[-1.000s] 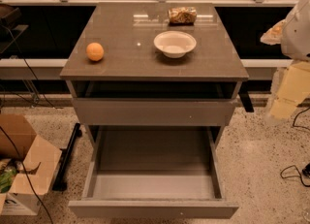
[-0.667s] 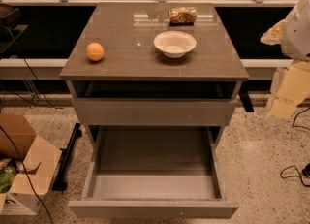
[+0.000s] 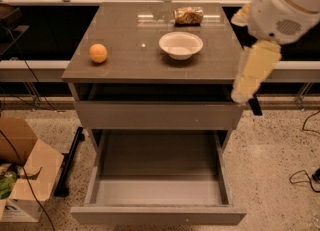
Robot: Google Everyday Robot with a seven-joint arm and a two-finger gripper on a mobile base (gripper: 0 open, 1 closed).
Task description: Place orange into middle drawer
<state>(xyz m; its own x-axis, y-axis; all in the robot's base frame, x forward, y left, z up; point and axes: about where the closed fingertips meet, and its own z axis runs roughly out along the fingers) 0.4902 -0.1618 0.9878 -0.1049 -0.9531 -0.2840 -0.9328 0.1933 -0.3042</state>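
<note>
Orange (image 3: 98, 53): sits on the left part of the tabletop (image 3: 130, 70), left of centre in the upper half of the frame. It rests on the surface by itself, well apart from the other things.

Middle drawer (image 3: 160, 162): pulled out toward the bottom edge of the frame, lower centre. Its flat grey floor, tall side walls and plain front are in full view from above.

Upper drawer front (image 3: 157, 115): a flat grey panel just below the tabletop, with a dark gap above it. It lies directly behind the open drawer.

Gripper (image 3: 241, 94): a cream-coloured piece hanging down at the right of the frame, just beside the cabinet's right front corner. Its tip is level with the gap under the tabletop. It is well apart from the orange and holds nothing that shows.

Gripper state: open.

Arm (image 3: 287, 5): a large white rounded housing fills the upper right corner, with the cream piece hanging from it.

White bowl (image 3: 181, 45): upright on the tabletop, right of centre, between the orange and the arm.

Snack bag (image 3: 188, 15): crinkled and brownish, at the back of the tabletop, just behind the bowl.

Cardboard box (image 3: 22, 175): open, on the speckled floor in the lower left.

Cables (image 3: 305, 175): dark loops on the floor at the lower right.
</note>
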